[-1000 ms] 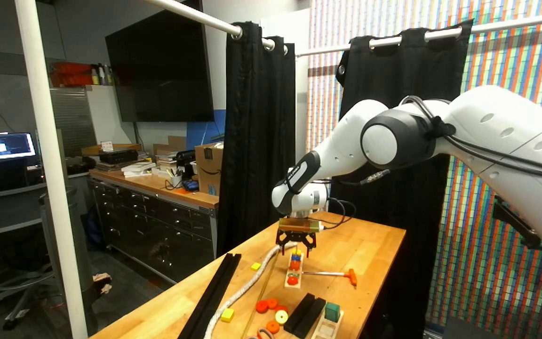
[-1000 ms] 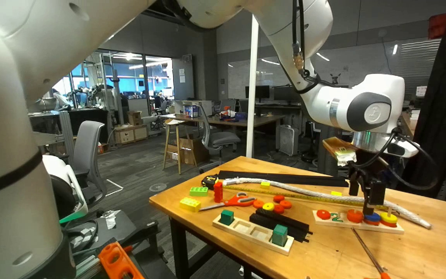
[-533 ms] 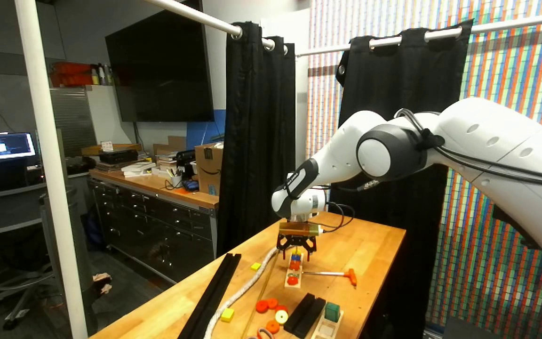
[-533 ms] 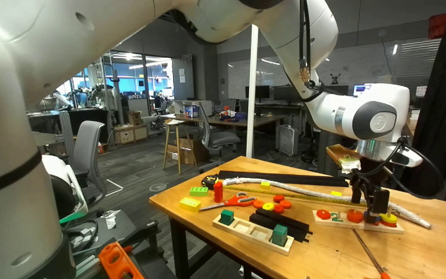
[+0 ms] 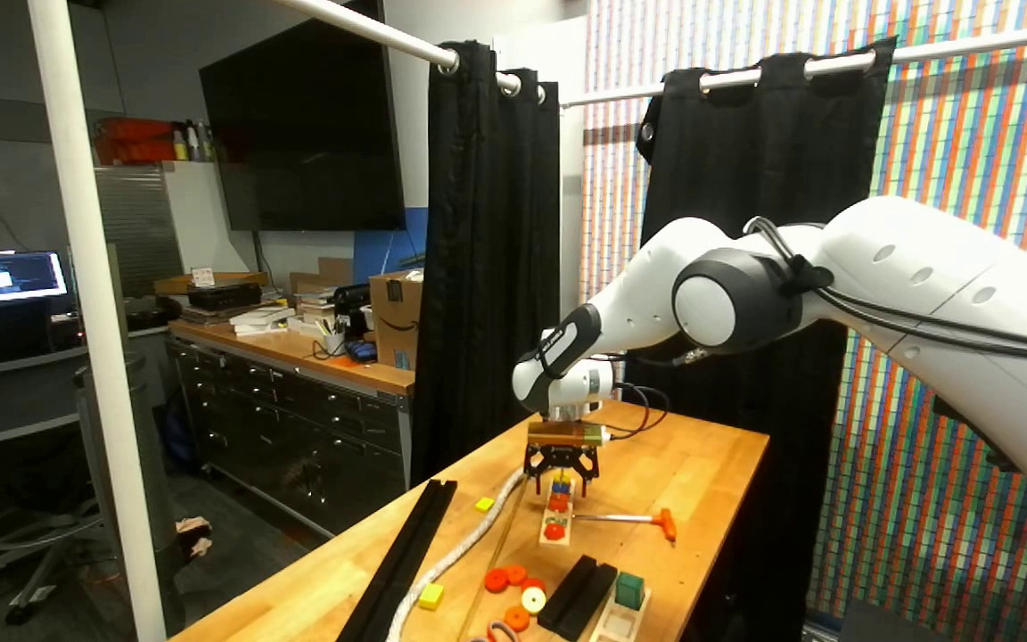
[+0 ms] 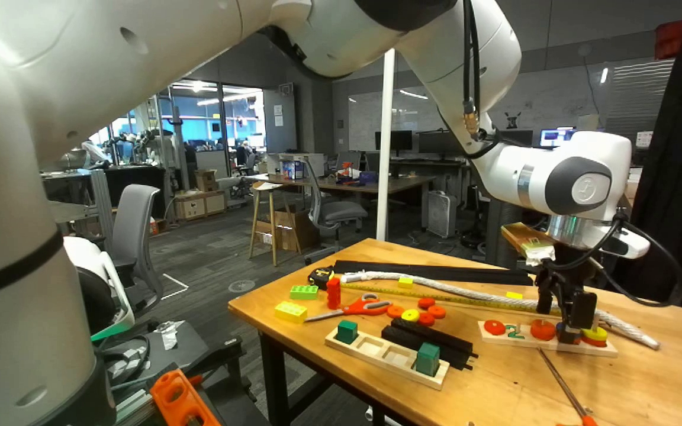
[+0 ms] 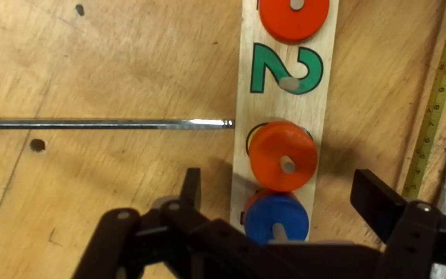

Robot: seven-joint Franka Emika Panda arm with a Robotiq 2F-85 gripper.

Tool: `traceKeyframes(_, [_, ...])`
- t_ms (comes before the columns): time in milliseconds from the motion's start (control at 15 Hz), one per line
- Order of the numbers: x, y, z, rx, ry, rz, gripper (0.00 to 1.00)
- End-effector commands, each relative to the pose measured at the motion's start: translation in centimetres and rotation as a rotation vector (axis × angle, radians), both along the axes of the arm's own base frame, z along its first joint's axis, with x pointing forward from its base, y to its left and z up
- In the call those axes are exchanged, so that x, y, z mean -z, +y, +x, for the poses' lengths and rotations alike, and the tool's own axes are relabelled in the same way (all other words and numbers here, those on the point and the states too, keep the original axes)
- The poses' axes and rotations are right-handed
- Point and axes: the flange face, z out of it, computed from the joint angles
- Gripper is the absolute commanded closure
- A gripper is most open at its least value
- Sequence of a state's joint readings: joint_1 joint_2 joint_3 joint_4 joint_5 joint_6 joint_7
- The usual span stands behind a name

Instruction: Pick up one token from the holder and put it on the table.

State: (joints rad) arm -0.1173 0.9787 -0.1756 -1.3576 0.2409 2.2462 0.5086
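The holder (image 7: 285,106) is a pale wooden strip with pegs. It lies on the honey-coloured wooden table (image 7: 138,69) and shows in both exterior views (image 5: 547,537) (image 6: 604,350). Its tokens are round discs on the pegs: an orange one (image 7: 281,151), a red one (image 7: 294,19) near an end, a blue one (image 7: 275,217) above an orange one, and a yellow one (image 6: 594,335) above a red one. A peg over a green number stands bare. My gripper (image 7: 279,186) is open, its fingers apart on either side of the strip near the blue disc, touching no disc visibly.
A screwdriver (image 7: 110,124) points at the holder's side. A white rope (image 6: 483,296) and tape measure strip (image 6: 453,300) run along its other side. Loose discs (image 6: 426,319), black blocks (image 6: 430,341), scissors (image 6: 364,306) and a wooden tray with green blocks (image 6: 370,352) lie farther along the table.
My gripper has moved down over the holder, mostly in the first half second and only slightly since. Its fingers stay open. The discs and holder have not moved.
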Motion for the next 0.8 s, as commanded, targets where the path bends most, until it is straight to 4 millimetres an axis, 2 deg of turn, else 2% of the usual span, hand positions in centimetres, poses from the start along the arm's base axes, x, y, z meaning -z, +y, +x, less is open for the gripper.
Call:
traceKeyframes(0, [-0.16,-0.4,0.92,-0.001,0.006,0.009,0.15])
traceKeyframes(67, [-0.14,-0.42,0.94,-0.001,0.008,0.009,0.26])
traceKeyframes(533, [-0.04,-0.35,1.19,-0.005,0.018,0.015,0.8])
traceKeyframes(733, [-0.13,-0.3,1.23,-0.006,0.021,0.015,0.77])
